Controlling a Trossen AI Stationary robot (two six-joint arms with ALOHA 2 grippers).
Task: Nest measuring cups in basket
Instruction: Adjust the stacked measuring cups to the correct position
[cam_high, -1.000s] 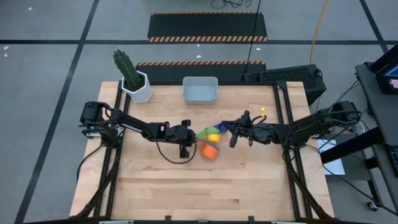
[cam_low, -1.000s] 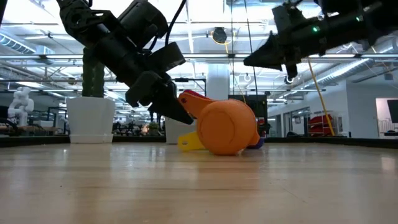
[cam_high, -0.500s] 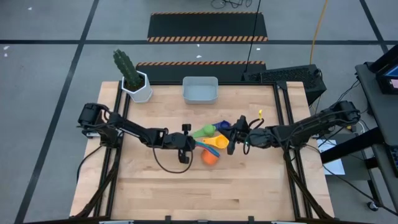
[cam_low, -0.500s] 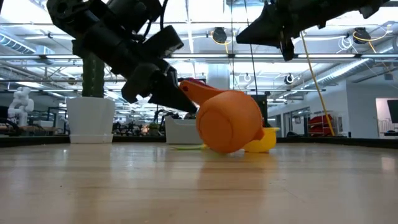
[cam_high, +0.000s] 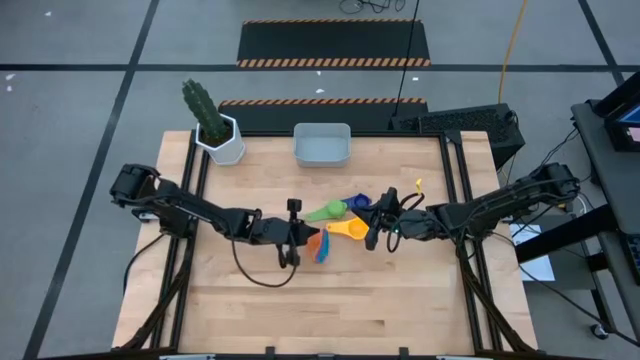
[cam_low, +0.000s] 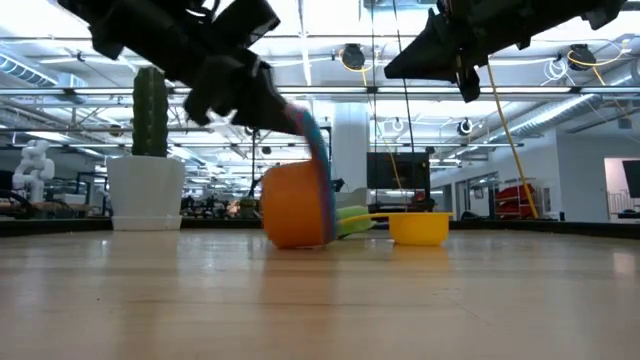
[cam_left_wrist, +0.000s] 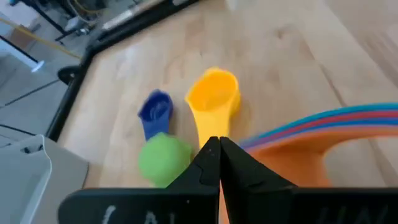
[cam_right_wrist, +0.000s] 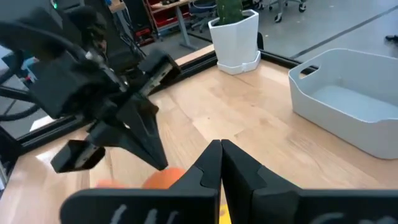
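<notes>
My left hand (cam_high: 296, 243): pinched on the handles of a stack of cups (cam_high: 318, 244), orange one tipped on the bench (cam_high: 250, 310).
My right hand (cam_high: 372, 228): fingers together, holding nothing, above the yellow cup (cam_high: 345, 229).
Green cup (cam_high: 326, 211), dark blue cup (cam_high: 358, 201): just beside.
Basket (cam_high: 321, 144): at the far edge.

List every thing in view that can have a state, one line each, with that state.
left gripper: fingers shut, at the handles of the orange cup stack.
right gripper: fingers shut, holding nothing, above the table.
orange cup stack: tipped on its side on the table, handles up.
yellow cup: upright, loose on the table.
green cup: lying loose on the table.
dark blue cup: lying loose on the table.
basket: empty.
cactus pot: upright.
</notes>
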